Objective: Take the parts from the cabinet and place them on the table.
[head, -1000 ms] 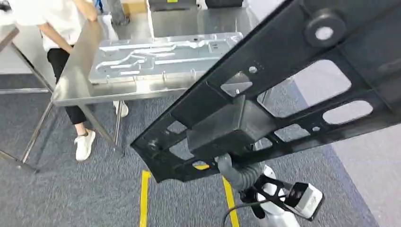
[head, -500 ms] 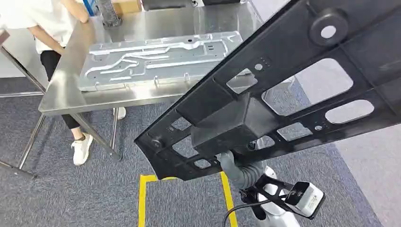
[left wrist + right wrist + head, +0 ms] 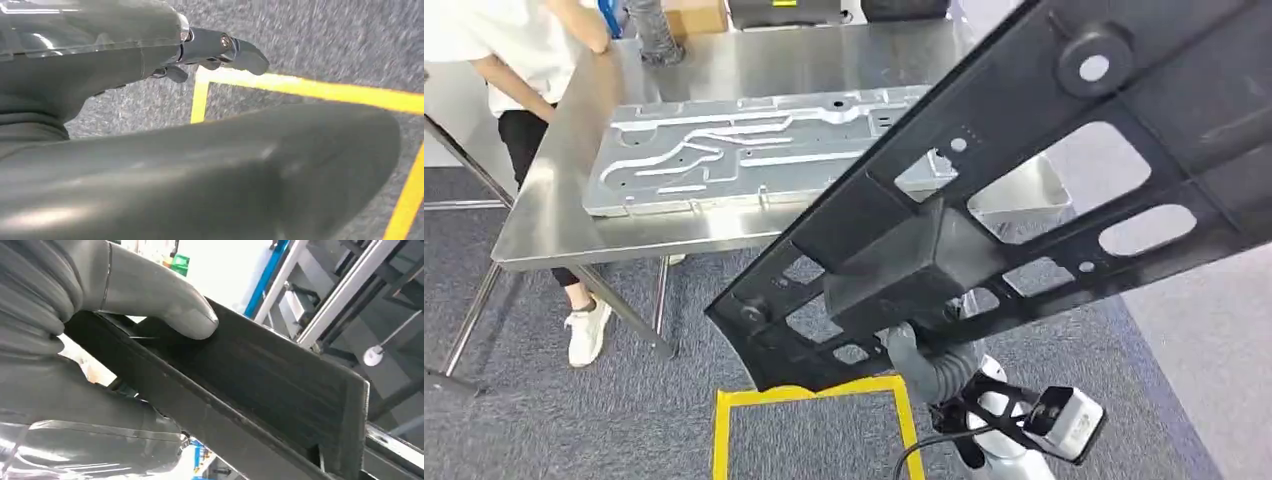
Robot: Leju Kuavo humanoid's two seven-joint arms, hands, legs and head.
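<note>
The right robot hand [image 3: 95, 340] clamps thumb-over-edge on the black part [image 3: 1024, 200], carrying it tilted above the carpet short of the bench [image 3: 544, 215] ahead; the left robot hand [image 3: 220, 47] hangs empty, fingers apart.

Right hand [image 3: 100, 340]: pale grey thick thumb with a thin seam line, grey ribbed cover behind it, glossy silver-grey shell below. Left hand [image 3: 220, 50]: dark grey fingers, one small silver screw at a finger pivot, smooth glossy grey casing behind. In the head view: grey ribbed sleeve [image 3: 929, 365] on the right forearm, white-and-black wrist camera block [image 3: 1064, 420], thin black cable [image 3: 924, 445] looping beneath.
</note>
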